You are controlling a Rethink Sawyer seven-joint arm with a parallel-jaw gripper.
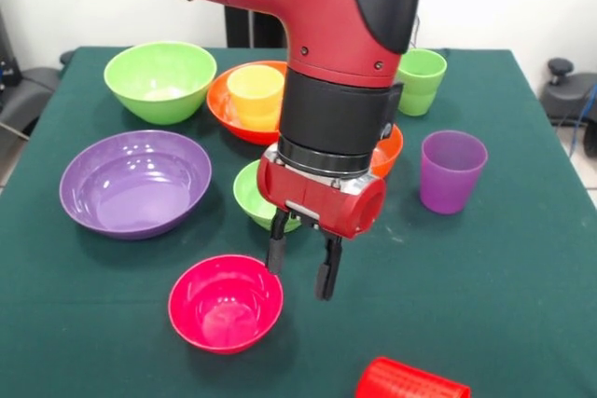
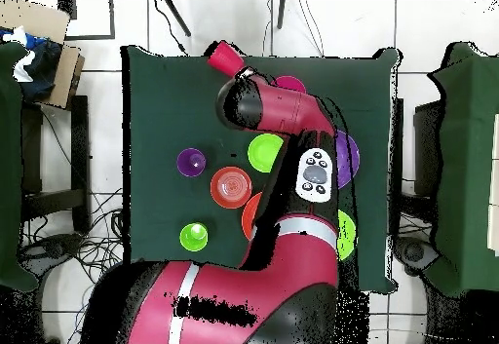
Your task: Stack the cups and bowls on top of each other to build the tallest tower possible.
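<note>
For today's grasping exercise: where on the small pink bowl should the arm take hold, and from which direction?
Grip the rim of the small pink bowl, coming straight down from above. It sits upright and open, so its thin wall can go between the jaws, one inside and one outside. The gripper hangs open just above its right-hand edge in the front view, probably the nearest spot.

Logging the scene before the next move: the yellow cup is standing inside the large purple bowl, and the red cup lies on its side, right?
Not quite. The yellow cup stands inside the large orange bowl, as the front view shows; the large purple bowl is empty. The red cup does lie on its side.
</note>
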